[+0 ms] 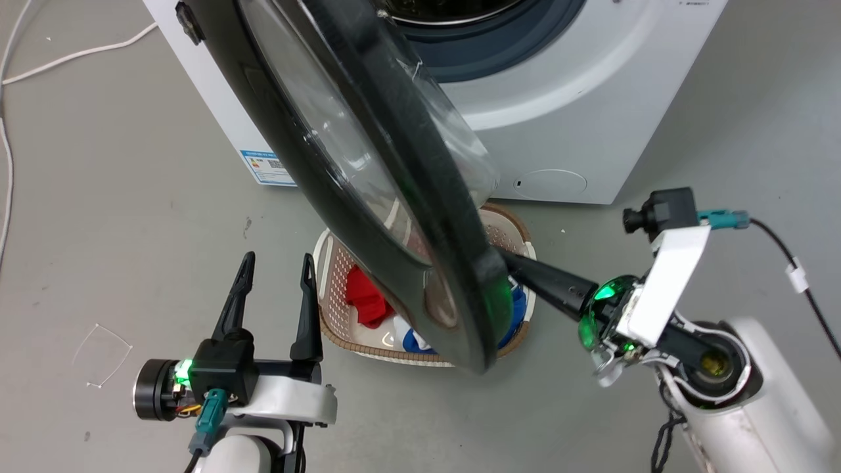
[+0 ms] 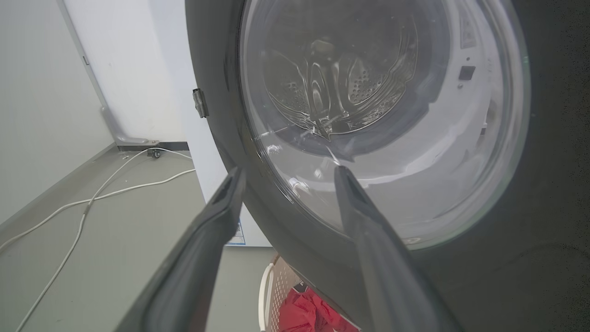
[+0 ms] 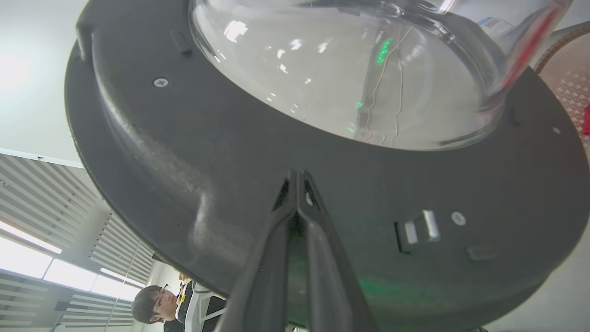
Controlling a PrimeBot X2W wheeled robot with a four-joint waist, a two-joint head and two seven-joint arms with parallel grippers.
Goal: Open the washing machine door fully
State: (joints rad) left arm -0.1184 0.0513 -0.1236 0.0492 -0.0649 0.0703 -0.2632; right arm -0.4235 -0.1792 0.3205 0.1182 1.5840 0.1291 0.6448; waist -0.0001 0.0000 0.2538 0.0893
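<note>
Black washing machine door (image 1: pixel 407 164) rim meets right gripper's (image 3: pixel 298 174) joined fingers; left gripper's (image 1: pixel 276 261) spread.

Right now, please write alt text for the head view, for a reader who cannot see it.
The washing machine door, black-rimmed, stands partly open across the picture; the shut right gripper touches its inner rim. The open left gripper hovers at lower left, apart from it. A basket of clothes sits below, before the white washing machine.
</note>
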